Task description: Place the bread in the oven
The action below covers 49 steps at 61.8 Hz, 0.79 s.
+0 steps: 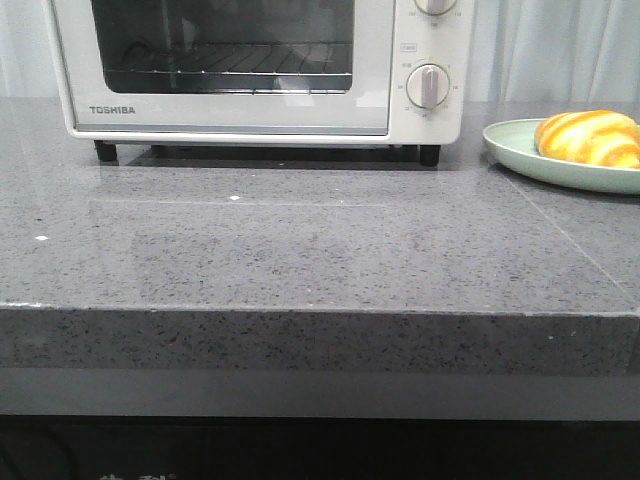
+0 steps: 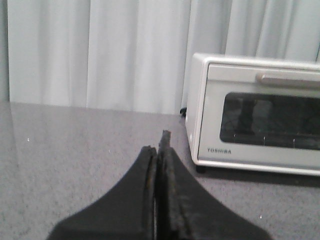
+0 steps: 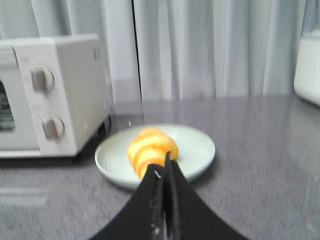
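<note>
Bread (image 3: 151, 151) sits on a pale green plate (image 3: 197, 147), directly ahead of the right gripper (image 3: 165, 172), whose jaws are pressed together on nothing. The tips line up with the roll's near end; they are well above it, not touching.

Left gripper (image 2: 159, 150) also clenched and empty, hanging above bare counter (image 2: 75, 150), with the oven (image 2: 260, 115) ahead and off to one side of its tips. Oven door is closed, handle bar across the top.

Handling, as a judgement: the roll looks light, glossy and rounded, so probably slick; likely soft enough to dent. Best taken across its fat middle, jaws spread wide first, squeeze kept light.

Room: the plate lies just beside the oven's knob side, near the counter's right edge in the front view. Open stone lies in front of the oven door, enough for it to drop. The plate's raised rim stands well below the tips.
</note>
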Each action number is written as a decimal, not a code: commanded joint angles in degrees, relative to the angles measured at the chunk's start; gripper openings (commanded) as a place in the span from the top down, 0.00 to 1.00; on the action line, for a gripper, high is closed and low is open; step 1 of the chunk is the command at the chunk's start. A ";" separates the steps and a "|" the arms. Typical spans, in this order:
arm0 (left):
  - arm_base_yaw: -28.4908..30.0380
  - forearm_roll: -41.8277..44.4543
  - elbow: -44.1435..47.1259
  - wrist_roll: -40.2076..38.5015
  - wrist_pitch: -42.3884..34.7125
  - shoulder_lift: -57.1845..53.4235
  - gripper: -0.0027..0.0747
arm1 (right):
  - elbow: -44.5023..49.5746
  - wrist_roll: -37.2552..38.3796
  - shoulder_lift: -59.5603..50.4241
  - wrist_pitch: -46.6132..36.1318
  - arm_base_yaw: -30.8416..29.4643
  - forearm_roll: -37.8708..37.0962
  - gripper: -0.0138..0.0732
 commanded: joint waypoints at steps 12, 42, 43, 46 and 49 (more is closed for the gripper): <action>0.09 1.27 -20.92 -0.58 12.09 10.90 0.99 | -18.36 -0.27 4.96 8.09 0.18 -1.63 0.92; 0.09 -1.15 -31.12 -0.58 23.94 25.11 0.99 | -32.46 -0.27 24.55 23.47 0.18 -1.21 0.92; 0.09 -1.15 -31.12 -0.58 23.94 25.29 0.99 | -32.37 -0.27 24.82 23.47 0.18 -1.21 0.92; 0.09 -1.15 -31.12 -0.58 23.94 25.87 0.99 | -32.16 -0.27 25.71 23.63 0.18 -0.61 0.92; 0.09 -1.15 -31.12 -0.58 23.94 26.53 0.99 | -32.17 -0.27 26.37 24.79 0.18 -0.29 0.92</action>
